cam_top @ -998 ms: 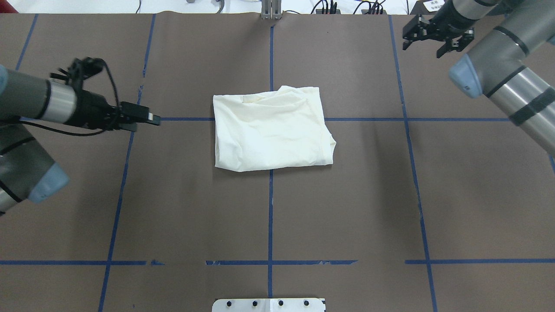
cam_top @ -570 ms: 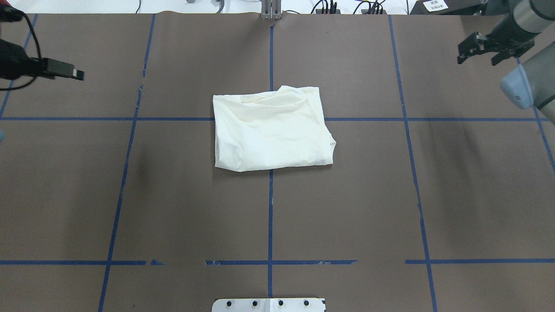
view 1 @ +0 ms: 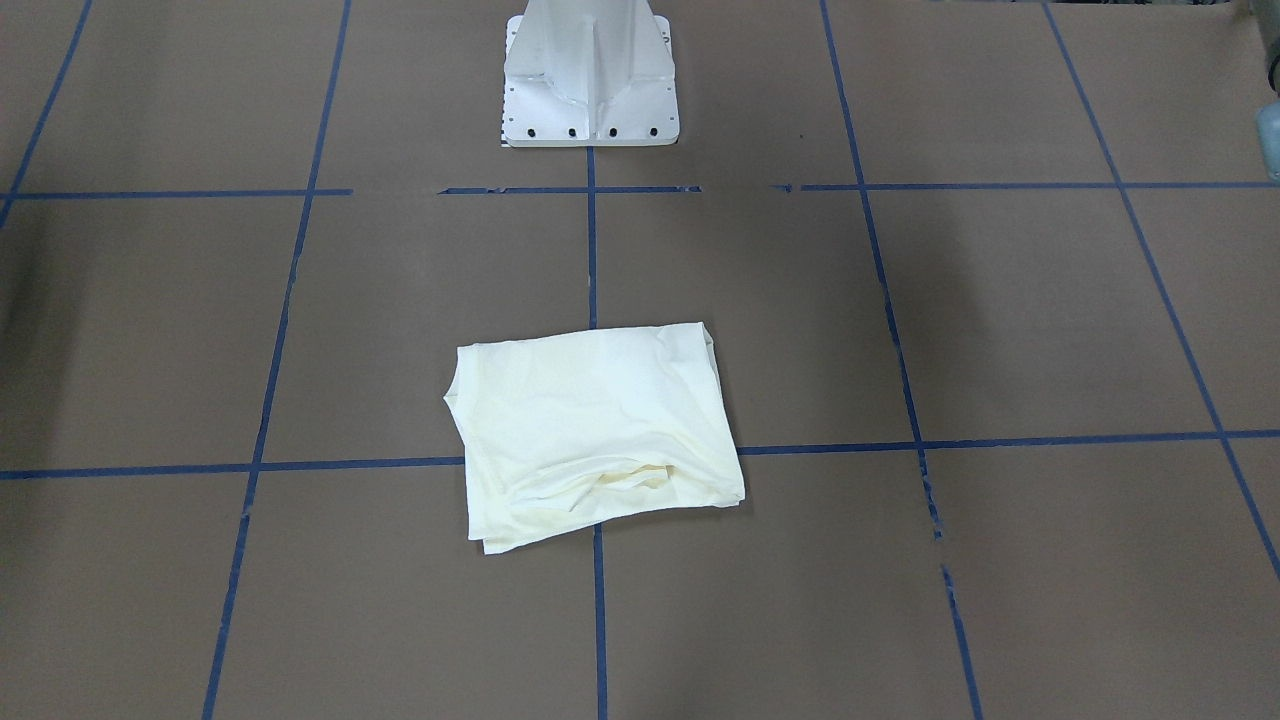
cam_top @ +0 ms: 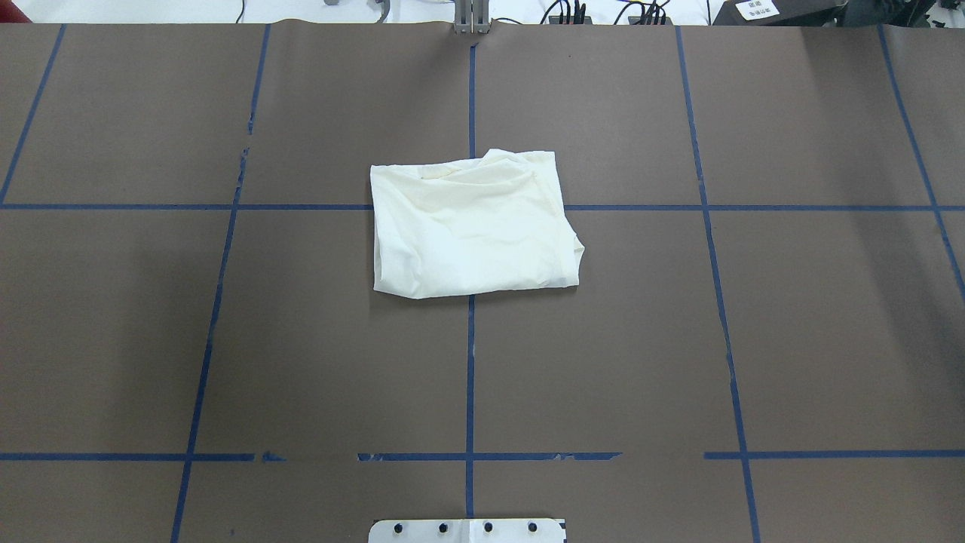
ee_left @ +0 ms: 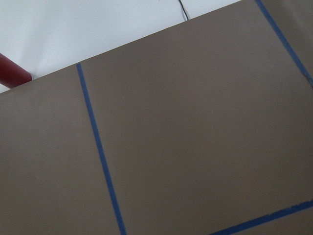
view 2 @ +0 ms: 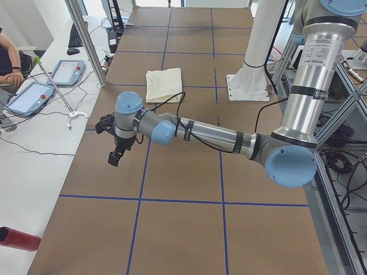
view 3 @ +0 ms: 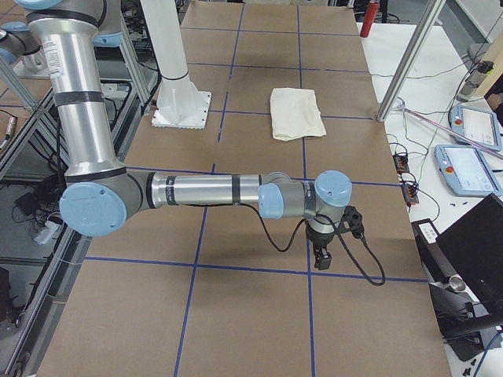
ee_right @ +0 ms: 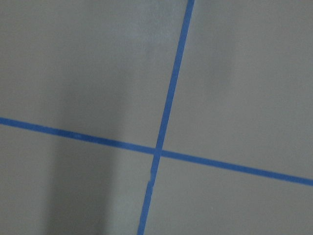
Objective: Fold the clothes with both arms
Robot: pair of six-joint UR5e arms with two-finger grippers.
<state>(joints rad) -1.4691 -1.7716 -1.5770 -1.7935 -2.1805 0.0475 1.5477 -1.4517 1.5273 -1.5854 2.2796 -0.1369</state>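
Note:
The cream-white T-shirt lies folded into a rough rectangle at the table's middle, plain side up; its print is hidden. It also shows in the front-facing view and both side views. No gripper touches it. My left gripper hangs over the table's left end, far from the shirt. My right gripper hangs over the table's right end, also far from it. Both show only in the side views, and both are open.
The white pedestal base stands at the robot's side of the brown, blue-taped table. A red cylinder lies beyond the far edge, towards the left. Teach pendants and cables lie on the white bench. An operator sits there.
Both arms have swung outward and left the overhead view, the left one to the left, the right one to the right. The shirt has not moved.

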